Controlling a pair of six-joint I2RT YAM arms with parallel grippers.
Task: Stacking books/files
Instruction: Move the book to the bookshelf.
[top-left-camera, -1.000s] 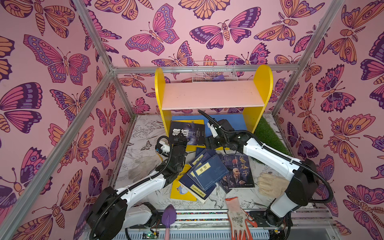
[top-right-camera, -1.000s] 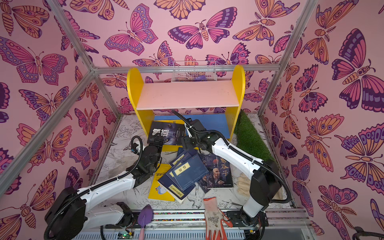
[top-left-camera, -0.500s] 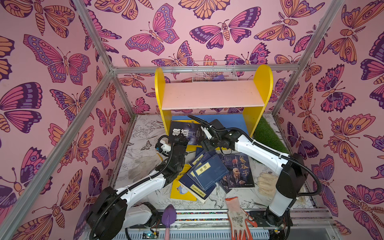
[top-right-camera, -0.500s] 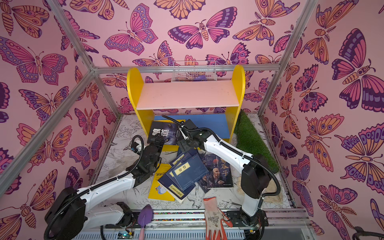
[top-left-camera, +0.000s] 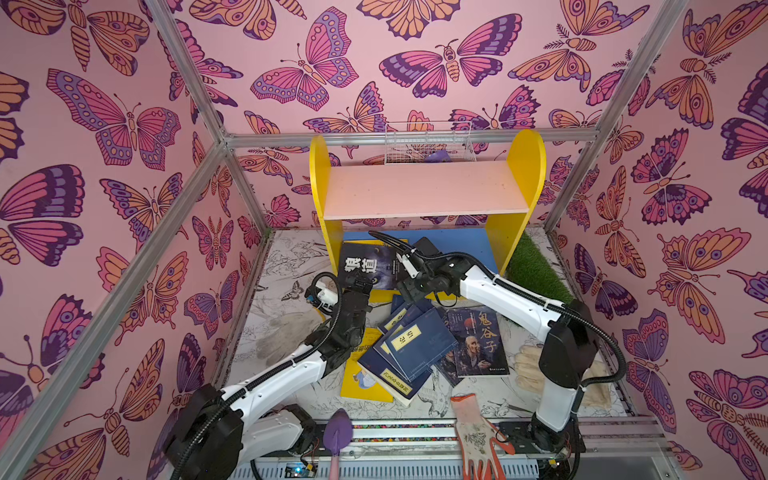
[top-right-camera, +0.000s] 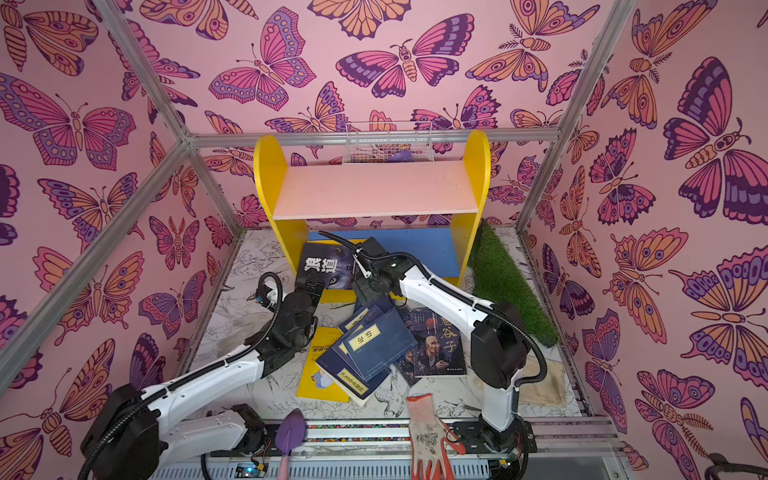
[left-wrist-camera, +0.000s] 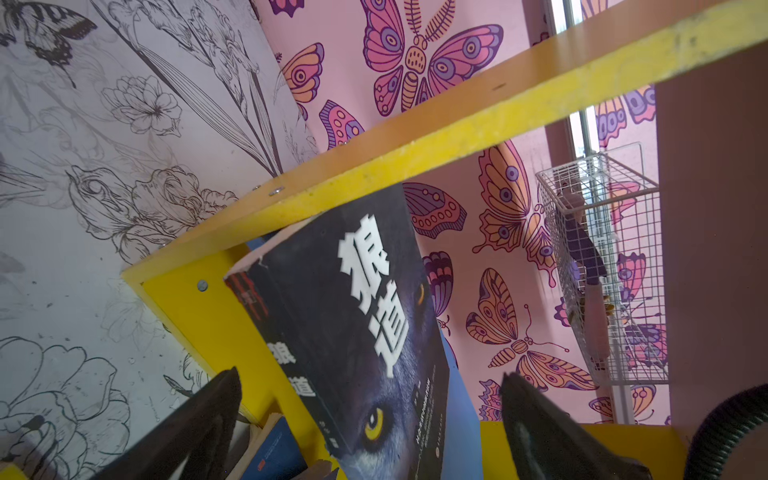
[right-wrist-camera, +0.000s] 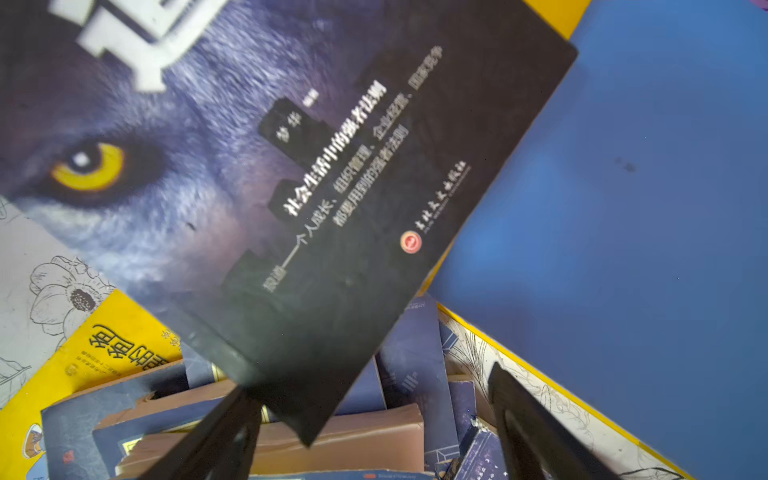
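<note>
Two robot arms meet at one book. The black wolf-face book (top-left-camera: 370, 266) is propped at a tilt in the bottom bay of the yellow shelf (top-left-camera: 524, 166), close to one side panel. Its near corner juts out over a loose heap of navy books (top-left-camera: 409, 345) on the desk (top-left-camera: 282, 266).

The left end effector (top-left-camera: 359, 286) sits at the book's near edge with its jaws spread wide. In the left wrist view the cover rises between the two black fingers (left-wrist-camera: 216, 399), and neither is seen pressing it. The right end effector (top-left-camera: 405, 289) is also released and hangs just beside the same corner. The right wrist view shows one finger (right-wrist-camera: 232, 415) beside or under that corner, and I cannot tell whether they touch. A dark portrait book (top-left-camera: 478, 340) and a yellow cartoon book (top-left-camera: 361, 374) lie flat at the heap's edges.

The risks, as I judge them:
- A nudge from either finger could tip the unheld book flat, or slide it onto the heap.
- Both end effectors crowd one corner, so closing together may make them collide.
- The navy books overlap crookedly, so weight dropped there could scatter them.
</note>
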